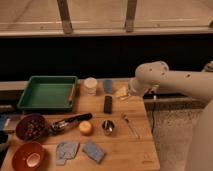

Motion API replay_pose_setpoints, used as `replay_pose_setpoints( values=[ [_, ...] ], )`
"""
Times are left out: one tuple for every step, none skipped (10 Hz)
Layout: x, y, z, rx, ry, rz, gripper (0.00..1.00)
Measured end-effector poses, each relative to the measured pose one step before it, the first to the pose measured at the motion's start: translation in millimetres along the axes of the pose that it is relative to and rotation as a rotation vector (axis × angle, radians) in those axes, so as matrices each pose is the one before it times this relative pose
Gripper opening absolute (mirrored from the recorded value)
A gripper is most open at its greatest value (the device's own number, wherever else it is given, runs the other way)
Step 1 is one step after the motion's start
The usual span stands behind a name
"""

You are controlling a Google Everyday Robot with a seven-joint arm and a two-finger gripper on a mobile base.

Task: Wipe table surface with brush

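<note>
The table surface [115, 145] is a light-brown wooden plank top that fills the lower half of the camera view. The brush [121, 92], a long yellow piece, lies near the table's far right edge. My white arm reaches in from the right. Its gripper [132, 90] hangs just right of the brush at the far edge, well above the wood and largely hidden by the wrist. It stands open, and the brush rests on the table beside it.
A green tray [30, 100] sits at the far left, with a white cup [90, 85] beside it. Mid-table lie a black bar [108, 104], an orange [86, 128], a metal cup [107, 126], a black-handled utensil [70, 121] and a thin fork-like piece [131, 125]. Two bowls [31, 126] and cloths [66, 149] fill the near left.
</note>
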Motion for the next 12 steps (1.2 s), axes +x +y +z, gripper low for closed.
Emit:
replay_pose_setpoints(
  values=[
    [-7.37,21.99,3.52,-0.01448,0.00134,-0.07343,0.80],
    [-6.31,14.73,2.83,-0.01278,0.00311,-0.04216,0.80],
    [-9.89,20.88,4.15,-0.02112,0.00138,-0.05634,0.80],
    [-8.77,21.13,4.08,-0.02231,0.00043,-0.04447,0.80],
    [0.35,-0.93,-0.31,0.00185,0.00075,-0.00224,0.80],
    [0.97,-3.02,-1.02,0.00383,0.00006,0.00370,0.80],
    [-0.79,2.62,0.92,-0.00304,0.00032,-0.00337,0.80],
    [0.33,0.47,0.23,-0.00076,0.00007,0.00020,0.80],
    [2.56,-3.55,-0.73,0.01432,0.00560,0.00398,0.80],
    [5.53,-1.58,3.05,0.04395,0.02263,-0.02649,0.80],
    [-1.33,11.19,6.45,0.02475,0.00871,-0.04688,0.80],
    [-1.19,2.58,6.21,0.00074,0.00920,-0.02489,0.80]
  ],
)
